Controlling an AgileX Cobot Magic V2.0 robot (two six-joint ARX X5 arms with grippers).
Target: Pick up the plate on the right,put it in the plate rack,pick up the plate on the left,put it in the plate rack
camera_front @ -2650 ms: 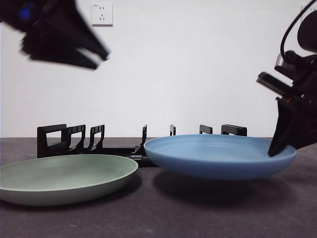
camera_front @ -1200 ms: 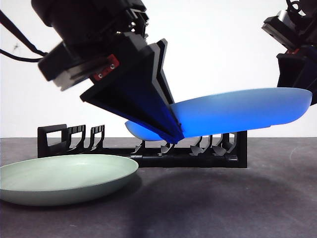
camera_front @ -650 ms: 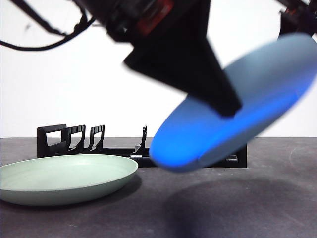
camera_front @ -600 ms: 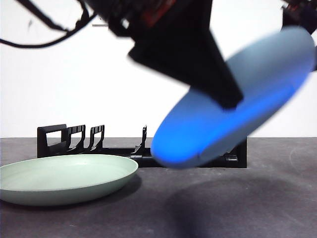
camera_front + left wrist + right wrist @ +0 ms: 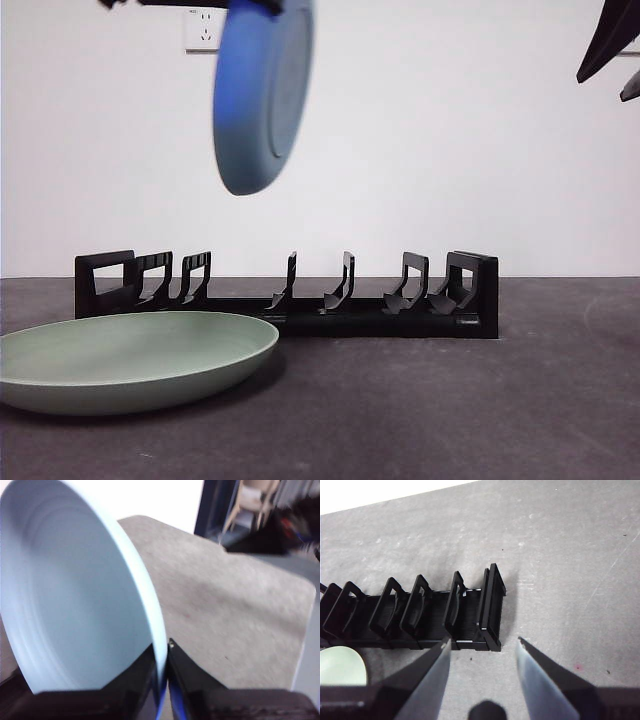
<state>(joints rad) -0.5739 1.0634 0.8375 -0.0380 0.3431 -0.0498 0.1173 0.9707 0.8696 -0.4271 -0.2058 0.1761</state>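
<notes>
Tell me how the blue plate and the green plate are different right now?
The blue plate hangs in the air on its edge, nearly upright; the green plate lies flat on the table. The left gripper pinches the blue plate's rim; nothing holds the green plate. Neither is in the plate rack yet. Both are round, shallow and plain.

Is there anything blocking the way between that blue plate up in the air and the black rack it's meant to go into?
Nothing visible. The round blue plate, pinched on edge by the left tool, hangs above the long black plastic plate rack, whose slots hold nothing. The green plate lies in front of the rack.
</notes>
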